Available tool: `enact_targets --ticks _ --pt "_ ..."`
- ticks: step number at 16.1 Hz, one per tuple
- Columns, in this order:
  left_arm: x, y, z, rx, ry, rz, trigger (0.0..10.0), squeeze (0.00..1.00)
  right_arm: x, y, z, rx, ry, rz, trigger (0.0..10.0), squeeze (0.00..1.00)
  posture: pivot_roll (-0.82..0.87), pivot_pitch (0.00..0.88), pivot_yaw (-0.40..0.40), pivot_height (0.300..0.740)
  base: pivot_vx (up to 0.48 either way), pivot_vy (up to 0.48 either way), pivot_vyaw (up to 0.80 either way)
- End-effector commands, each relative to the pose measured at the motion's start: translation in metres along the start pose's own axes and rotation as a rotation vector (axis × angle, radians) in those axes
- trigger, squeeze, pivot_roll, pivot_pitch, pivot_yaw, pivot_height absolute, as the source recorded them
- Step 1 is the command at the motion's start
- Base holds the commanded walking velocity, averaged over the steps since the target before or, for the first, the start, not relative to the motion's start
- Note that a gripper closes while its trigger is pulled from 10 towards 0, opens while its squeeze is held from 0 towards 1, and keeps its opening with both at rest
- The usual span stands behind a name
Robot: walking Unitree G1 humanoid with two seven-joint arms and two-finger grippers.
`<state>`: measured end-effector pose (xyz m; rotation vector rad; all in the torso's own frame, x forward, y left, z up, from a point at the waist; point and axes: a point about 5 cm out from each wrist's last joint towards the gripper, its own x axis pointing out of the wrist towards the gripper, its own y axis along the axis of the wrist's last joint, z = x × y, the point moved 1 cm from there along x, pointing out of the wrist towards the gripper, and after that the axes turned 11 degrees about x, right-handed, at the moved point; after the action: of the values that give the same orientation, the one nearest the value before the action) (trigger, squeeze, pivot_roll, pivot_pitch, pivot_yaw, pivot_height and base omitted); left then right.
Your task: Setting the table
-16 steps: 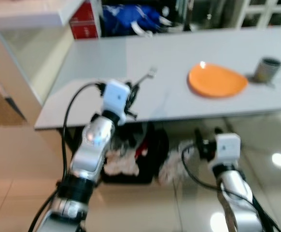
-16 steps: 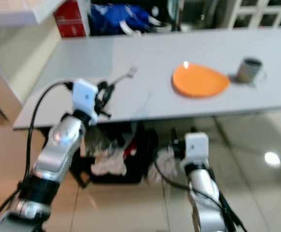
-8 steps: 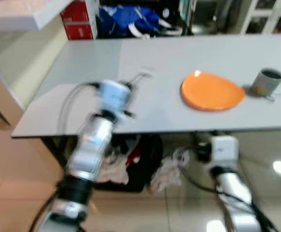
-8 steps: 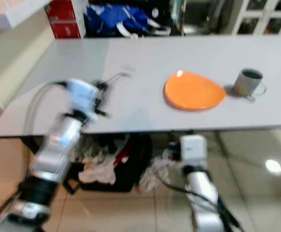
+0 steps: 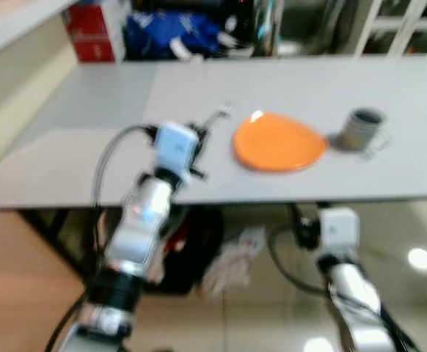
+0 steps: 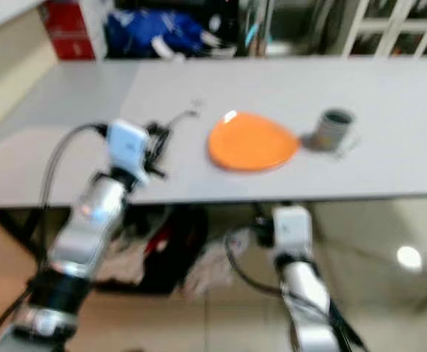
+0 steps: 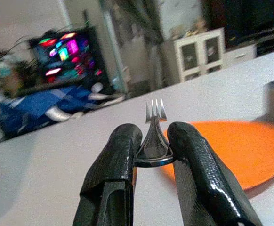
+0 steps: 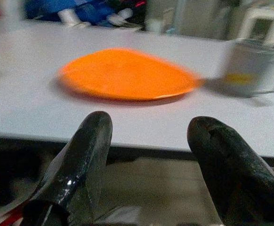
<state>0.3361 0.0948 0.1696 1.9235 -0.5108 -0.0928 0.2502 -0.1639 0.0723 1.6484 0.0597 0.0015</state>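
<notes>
Left gripper [image 7: 152, 155] clamped on a fork [image 7: 154, 134], handle pinched between the two black fingers [image 7: 116, 165], tines pointing up and away toward the far side of the table [image 5: 67, 147]. Held over the near-left part of the tabletop, just left of the orange plate [image 5: 278, 141]. Further right, past the plate, a grey mug [image 5: 362, 129] standing close beside it. Right gripper [image 8: 149, 141] held at the near table edge with fingers spread apart and holding nothing, aimed at the plate and mug from about table height.

Likely step in hand: bringing the fork down beside the plate.

Risks, left to right:
- Thin grip on the fork, near the end of the handle only; could twist or slip out if lowered fast or knocked against the tabletop.
- Tines leading toward the plate; could catch the rim and shove the plate right, into the mug.
- Released too high, might bounce and land on the plate or skew away from it.
- Blurred head views suggest the body is moving; placing while unsteady could put the fork crooked.
- Right gripper close to the table edge; lowered carelessly, could strike it and jolt plate and mug.
</notes>
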Motion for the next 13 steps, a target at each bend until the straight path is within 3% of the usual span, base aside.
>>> enact_targets --ticks 1,7,13 --pt "-0.001 0.000 -0.014 0.003 0.057 -0.008 0.0 0.00 0.002 0.004 -0.008 0.015 0.023 0.014 10.0 0.00 -0.03 0.000 0.052 0.740 0.442 0.000 0.00" --pt "0.002 -0.003 -0.026 0.002 0.136 -0.047 0.0 0.00 0.001 0.003 -0.007 0.011 0.025 0.010 10.0 0.00 -0.04 0.000 0.049 0.740 0.000 0.000 0.00" --pt "0.002 -0.001 -0.018 0.018 0.109 -0.036 0.0 0.00 0.001 0.006 -0.008 -0.006 0.032 0.018 10.0 0.00 -0.04 0.000 0.049 0.740 0.454 0.000 0.00"
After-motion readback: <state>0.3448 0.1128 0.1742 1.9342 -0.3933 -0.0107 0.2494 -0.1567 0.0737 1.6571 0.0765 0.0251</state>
